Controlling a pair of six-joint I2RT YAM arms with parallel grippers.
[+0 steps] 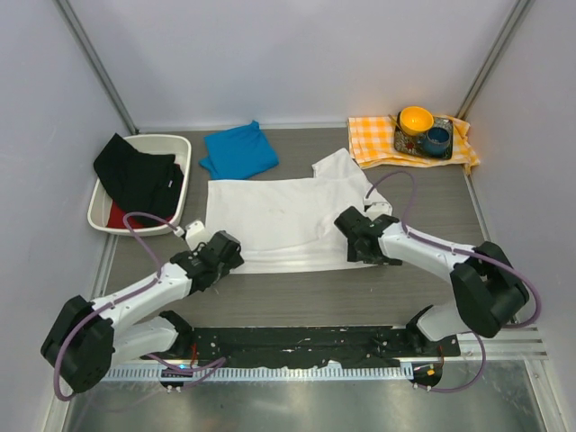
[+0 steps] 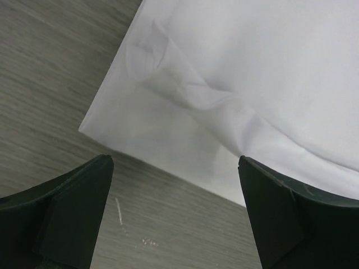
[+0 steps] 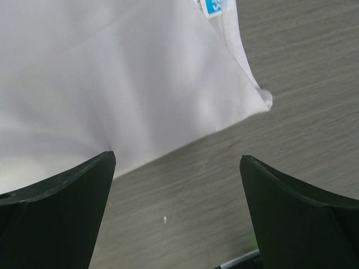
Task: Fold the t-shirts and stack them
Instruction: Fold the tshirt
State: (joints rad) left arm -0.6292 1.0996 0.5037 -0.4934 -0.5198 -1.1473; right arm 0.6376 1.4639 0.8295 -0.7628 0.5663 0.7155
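A grey wood-grain desk (image 1: 306, 301) sits enclosed by plain pale walls (image 1: 297, 54) with slanted metal corner posts (image 1: 94, 58), evenly lit.

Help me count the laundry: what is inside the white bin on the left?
A black garment fills the bin, spilling over its far-left rim. A strip of red cloth shows under it at the near end. Anything deeper is covered.
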